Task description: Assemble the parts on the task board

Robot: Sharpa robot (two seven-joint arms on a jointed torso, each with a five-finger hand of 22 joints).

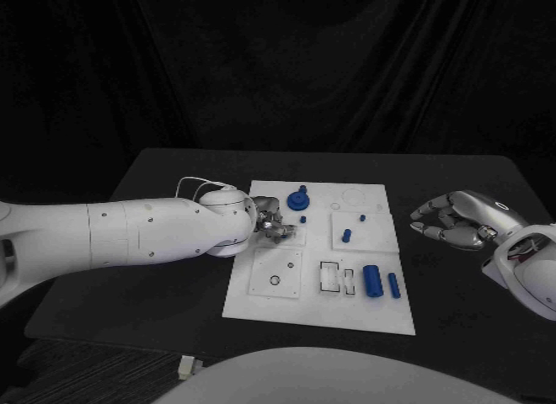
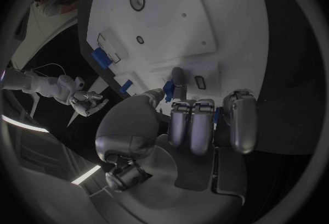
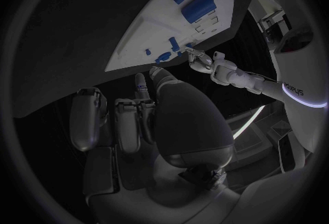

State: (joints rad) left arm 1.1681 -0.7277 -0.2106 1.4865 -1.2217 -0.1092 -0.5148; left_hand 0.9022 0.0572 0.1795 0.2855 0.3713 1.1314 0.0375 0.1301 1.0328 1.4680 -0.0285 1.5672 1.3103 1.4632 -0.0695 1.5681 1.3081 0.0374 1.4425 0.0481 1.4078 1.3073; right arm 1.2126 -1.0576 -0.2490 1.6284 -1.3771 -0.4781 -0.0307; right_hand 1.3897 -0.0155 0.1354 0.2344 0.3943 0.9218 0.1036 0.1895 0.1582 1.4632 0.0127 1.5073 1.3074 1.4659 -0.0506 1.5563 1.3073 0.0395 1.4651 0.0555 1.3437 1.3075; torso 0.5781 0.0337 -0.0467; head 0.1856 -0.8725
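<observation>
Black table [image 1: 168, 278], white board [image 1: 260, 303]: blue pegs [image 1: 377, 280] mostly loose, plenty left. Left hand [image 1: 269, 224] pinching a small blue piece [image 2: 167, 91]; right hand [image 1: 454, 220] curled, empty.

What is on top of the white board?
On the task board lie two blue cylinders side by side, a round blue part with a peg and small blue pegs. The left robot hand covers part of the board; what lies under it cannot be seen.
</observation>
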